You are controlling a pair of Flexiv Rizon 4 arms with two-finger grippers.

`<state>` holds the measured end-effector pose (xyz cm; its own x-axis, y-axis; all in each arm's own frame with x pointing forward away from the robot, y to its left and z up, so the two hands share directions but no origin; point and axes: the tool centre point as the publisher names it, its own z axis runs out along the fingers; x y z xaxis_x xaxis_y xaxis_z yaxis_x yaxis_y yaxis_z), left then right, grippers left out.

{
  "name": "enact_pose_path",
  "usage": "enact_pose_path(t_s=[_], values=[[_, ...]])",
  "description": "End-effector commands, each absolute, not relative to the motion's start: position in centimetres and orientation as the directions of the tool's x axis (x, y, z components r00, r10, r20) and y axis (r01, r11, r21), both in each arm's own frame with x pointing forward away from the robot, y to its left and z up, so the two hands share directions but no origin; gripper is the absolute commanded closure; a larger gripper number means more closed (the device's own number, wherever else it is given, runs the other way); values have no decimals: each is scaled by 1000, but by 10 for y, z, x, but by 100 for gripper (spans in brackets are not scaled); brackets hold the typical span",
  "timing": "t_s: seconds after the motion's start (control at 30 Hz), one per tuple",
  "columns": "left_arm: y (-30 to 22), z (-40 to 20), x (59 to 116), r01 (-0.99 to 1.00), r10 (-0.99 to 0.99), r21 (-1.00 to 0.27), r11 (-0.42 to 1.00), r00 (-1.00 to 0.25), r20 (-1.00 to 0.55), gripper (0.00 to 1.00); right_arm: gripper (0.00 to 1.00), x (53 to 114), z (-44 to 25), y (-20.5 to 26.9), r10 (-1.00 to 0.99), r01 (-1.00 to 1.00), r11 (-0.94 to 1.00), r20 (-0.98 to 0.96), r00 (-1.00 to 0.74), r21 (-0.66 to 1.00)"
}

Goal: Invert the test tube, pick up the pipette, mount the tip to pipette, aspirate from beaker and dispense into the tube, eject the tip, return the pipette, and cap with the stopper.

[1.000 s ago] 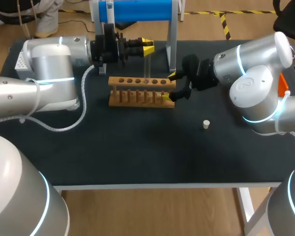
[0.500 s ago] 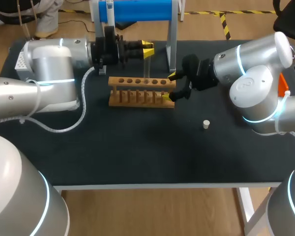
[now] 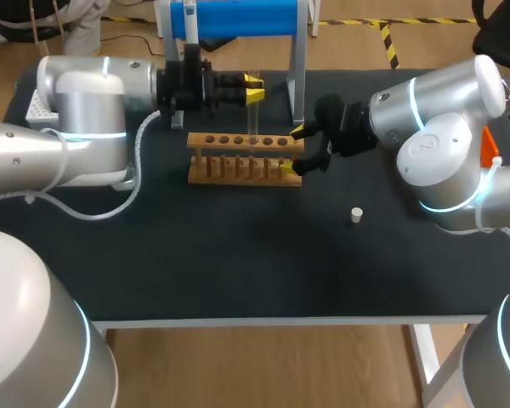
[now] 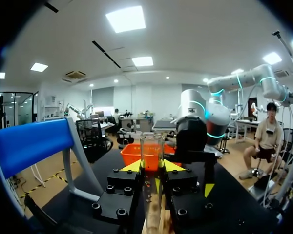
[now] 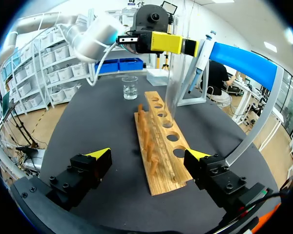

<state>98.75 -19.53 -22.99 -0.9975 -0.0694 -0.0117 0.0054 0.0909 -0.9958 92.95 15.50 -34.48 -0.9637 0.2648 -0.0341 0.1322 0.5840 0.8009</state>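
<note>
**Test tube.** The test tube stands upright with its open rim uppermost. It is clamped between the left jaws, which grip it from two sides on its upper part, a little below the rim. The yellow tips press against the glass. The lower end hangs at the top rail of the wooden rack, over one of the holes. Whether it enters the hole cannot be determined.

**Left arm.** The left arm lies level over the far side of the surface, with the jaws above the rack.

**Right arm.** The right arm lies near the surface at the rack's end. The right jaws are set wide. One tip stands on each side of the rack's end, with a visible gap on one side only. The test tube is ahead of these jaws and apart from them.

**Other items.**
- Stopper: on the surface, well apart from the rack, on the right arm's side.
- Beaker: beyond the rack's far end.
- Pipette: hangs on the blue stand behind the rack.
</note>
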Motion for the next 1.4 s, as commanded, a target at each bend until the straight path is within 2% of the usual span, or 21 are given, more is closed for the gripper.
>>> enact_pose_path(t_s=[0.03, 0.73, 1.4], values=[[-196, -229, 991, -6, -59, -993, 121, -998, -2, 100, 0, 930, -344, 154, 264, 133, 585, -33, -964, 800], [-193, -246, 992, -39, -70, -978, 205, -997, 25, 100, 0, 930, -344, 154, 264, 133, 585, -33, -964, 800], [-188, -256, 994, -56, -96, -984, 172, -995, 40, 100, 0, 930, -344, 154, 264, 133, 585, -33, -964, 800]])
